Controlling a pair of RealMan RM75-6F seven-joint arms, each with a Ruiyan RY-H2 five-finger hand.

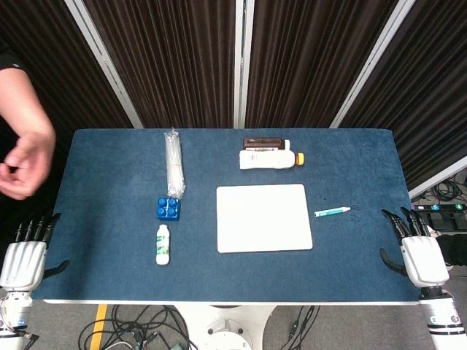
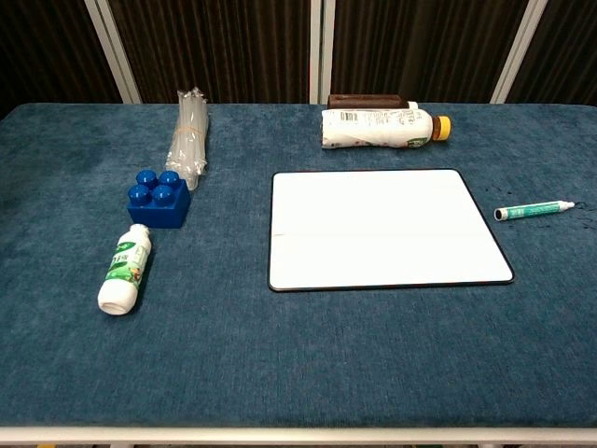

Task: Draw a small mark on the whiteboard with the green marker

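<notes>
A blank whiteboard [image 1: 263,217] [image 2: 383,227] lies flat in the middle of the blue table. The green marker [image 1: 332,211] [image 2: 534,211] lies on the cloth just right of the board, its tip pointing right. My right hand [image 1: 419,251] hovers at the table's front right corner, fingers apart and holding nothing, below and right of the marker. My left hand [image 1: 25,254] hangs at the front left corner, fingers spread and empty. Neither hand shows in the chest view.
Behind the board lie a white bottle with an orange cap [image 1: 268,159] and a dark brown one [image 1: 263,142]. Left of the board are a bundle of clear straws [image 1: 173,162], a blue brick [image 1: 168,208] and a small white bottle [image 1: 163,244]. A person's arm [image 1: 25,157] reaches in at left.
</notes>
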